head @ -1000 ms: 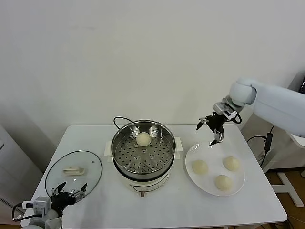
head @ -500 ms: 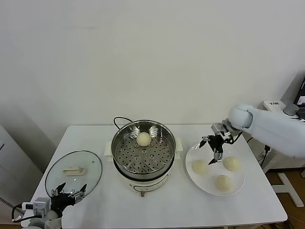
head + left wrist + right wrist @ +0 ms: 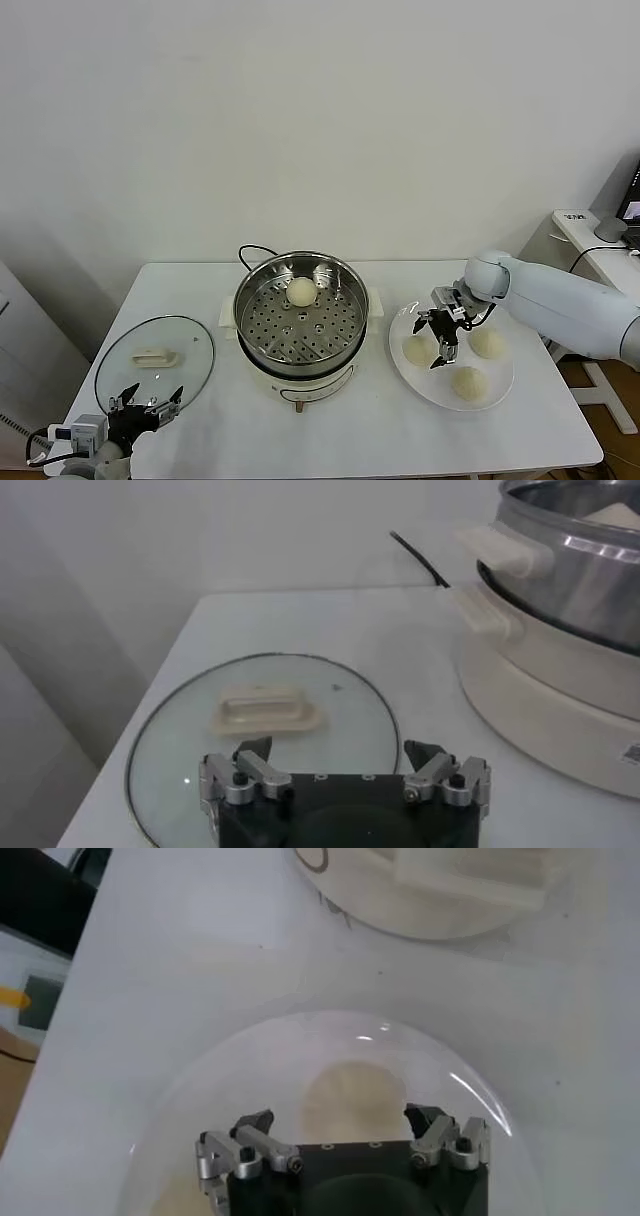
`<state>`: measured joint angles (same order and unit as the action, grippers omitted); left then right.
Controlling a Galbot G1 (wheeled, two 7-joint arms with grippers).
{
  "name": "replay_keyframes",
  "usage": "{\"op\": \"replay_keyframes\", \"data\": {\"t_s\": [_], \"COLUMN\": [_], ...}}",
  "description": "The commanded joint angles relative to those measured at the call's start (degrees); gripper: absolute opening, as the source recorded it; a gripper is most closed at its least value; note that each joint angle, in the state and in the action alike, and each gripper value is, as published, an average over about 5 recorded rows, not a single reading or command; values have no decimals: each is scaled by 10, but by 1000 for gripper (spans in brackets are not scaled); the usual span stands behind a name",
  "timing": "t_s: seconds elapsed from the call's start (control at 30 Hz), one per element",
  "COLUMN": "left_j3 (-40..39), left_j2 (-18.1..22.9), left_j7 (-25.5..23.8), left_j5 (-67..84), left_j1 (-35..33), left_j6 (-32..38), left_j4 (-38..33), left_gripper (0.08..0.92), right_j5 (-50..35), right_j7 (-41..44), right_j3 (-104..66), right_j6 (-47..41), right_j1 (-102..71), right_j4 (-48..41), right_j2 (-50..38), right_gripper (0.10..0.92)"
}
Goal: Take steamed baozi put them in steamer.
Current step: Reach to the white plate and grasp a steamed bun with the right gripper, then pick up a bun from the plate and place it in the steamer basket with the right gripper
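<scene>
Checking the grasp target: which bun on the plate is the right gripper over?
The plate's left bun, nearest the steamer: the open right gripper hangs just above it; the other two lie farther right.

Steamer (image 3: 300, 318) sits mid-table (image 3: 330, 425), w/ 1 baozi (image 3: 300, 291) in its far part. Lid (image 3: 154, 360) lies to its left, plate (image 3: 452, 398) to its right w/ 3 buns (image 3: 467, 382). Right gripper (image 3: 439, 338) over plate's far-left bun; left gripper (image 3: 146, 404) near lid's near edge.
</scene>
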<state>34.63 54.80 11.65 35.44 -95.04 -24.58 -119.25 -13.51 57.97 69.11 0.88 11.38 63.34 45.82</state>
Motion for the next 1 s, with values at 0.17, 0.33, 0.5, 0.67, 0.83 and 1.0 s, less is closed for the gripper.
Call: {"op": "replay_keyframes", "data": {"t_s": [0.17,0.33,0.5,0.67,0.83,1.0], "left_j3": [1,1,1,1,0,-3], "left_j2": [-1,-1,-1,1,0,-3], "left_j7": [0,0,2,3,4,4], "left_j5": [0,0,-1,-1,-1,-1], "left_j1": [-3,-3,-2,-1,1,6], "left_j6": [1,0,-2,-3,-4,-5], "left_j4": [-1,-2,-1,-2,-2,-1], "left_gripper": [823,823,823,823,823,823], "right_j5": [25,24,-9,-93,-179,-250], "right_j7": [-7,1,18,43,72,69], "right_j3": [-42,-34,16,102,169,188], "right_j6": [-5,-5,-6,-18,-47,-85], "right_j1": [-39,-24,57,209,353,425], "right_j4": [-29,-20,13,56,92,118], "right_j2": [15,8,-7,-24,-30,-15], "right_gripper": [671,524,413,391,390,391]}}
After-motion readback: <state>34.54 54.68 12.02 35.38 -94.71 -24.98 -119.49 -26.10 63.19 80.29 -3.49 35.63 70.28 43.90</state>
